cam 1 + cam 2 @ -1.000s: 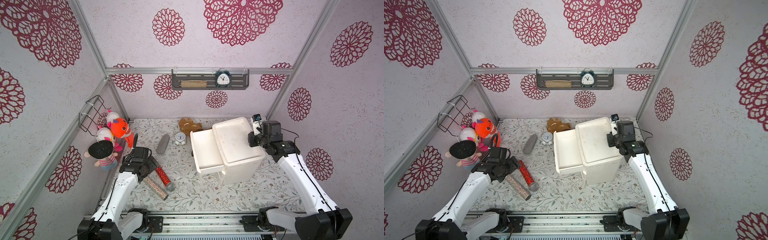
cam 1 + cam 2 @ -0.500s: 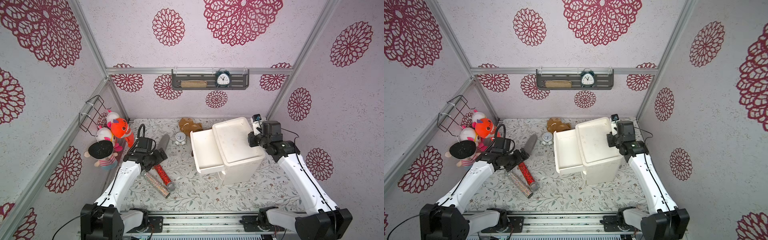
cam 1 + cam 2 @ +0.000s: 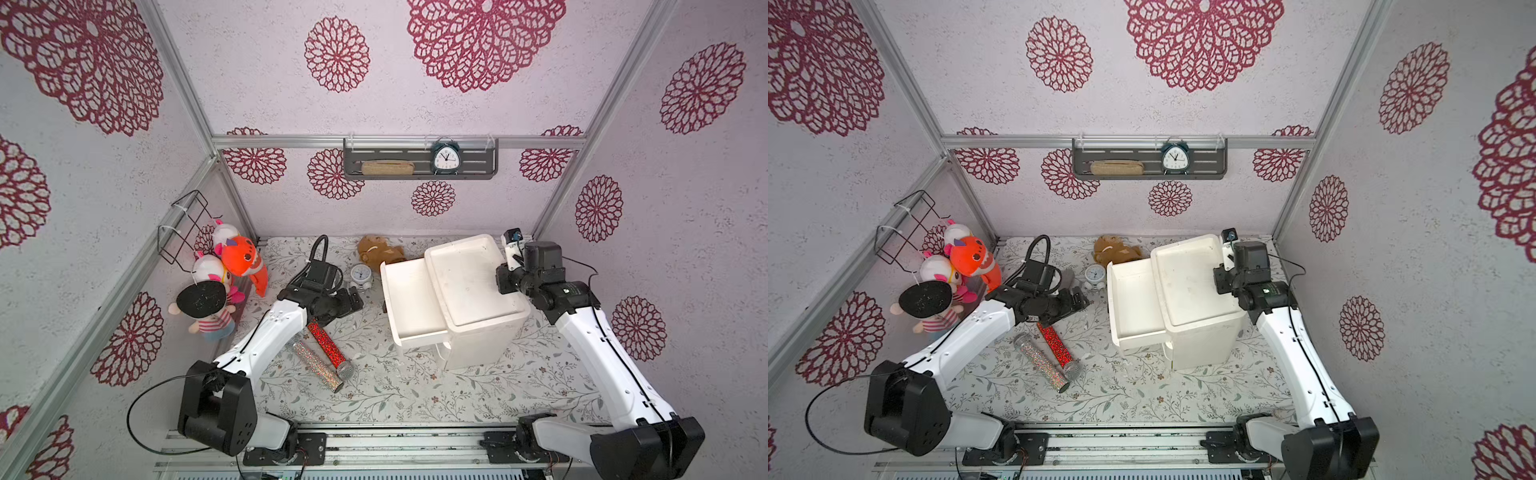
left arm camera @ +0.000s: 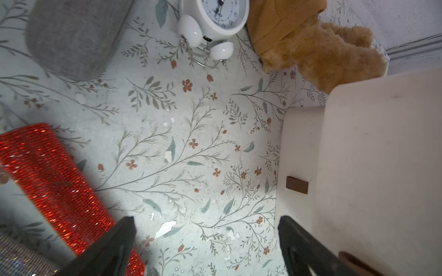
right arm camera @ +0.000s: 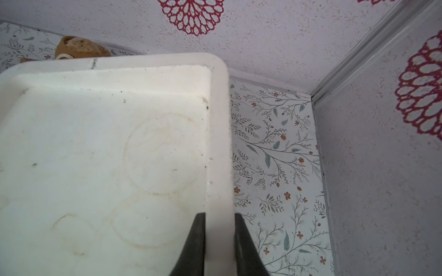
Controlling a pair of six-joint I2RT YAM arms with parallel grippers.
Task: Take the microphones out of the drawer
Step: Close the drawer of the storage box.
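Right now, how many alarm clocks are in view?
2. A dark alarm clock stands on the wall shelf; a white alarm clock sits on the table beside the brown plush toy. More could hide behind the drawer unit.

Both top views looked down from high in front over the whole table. Close wrist cameras both caught the teddy beside the cabinet.
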